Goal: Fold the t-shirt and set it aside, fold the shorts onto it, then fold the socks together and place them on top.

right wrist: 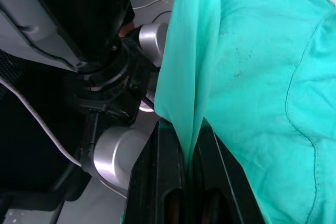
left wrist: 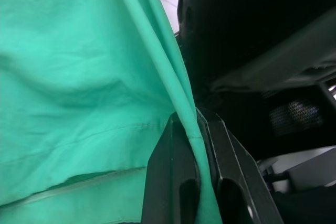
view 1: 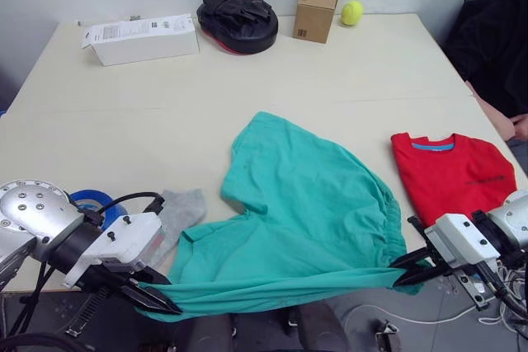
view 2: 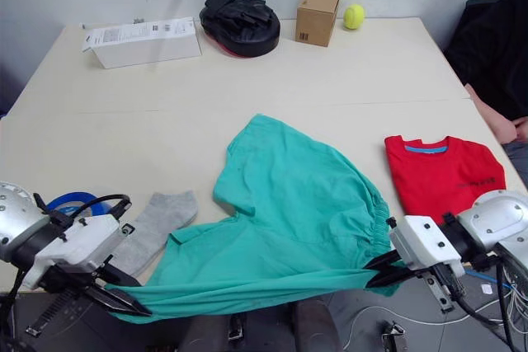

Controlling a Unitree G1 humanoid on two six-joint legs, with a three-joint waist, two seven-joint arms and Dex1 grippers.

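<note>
Shorts [view 1: 305, 220] are held taut by the near hem, w/ left gripper [view 1: 157, 301] and right gripper [view 1: 410, 271] each clamped on fabric, off the table [view 1: 124, 121] edge. T-shirt [view 1: 452, 172] lies folded just right of shorts; socks [view 1: 180, 212] just left. Risk: thin hem may slip from one grip, so the fold skews. Chest print and white box [view 1: 140, 37] label are unreadable.

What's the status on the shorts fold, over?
Left gripper and right gripper both shut on the near hem of the teal-green thin-fabric shorts, stretched taut. Folded bright red t-shirt aside right. Grey socks beside shorts.
</note>
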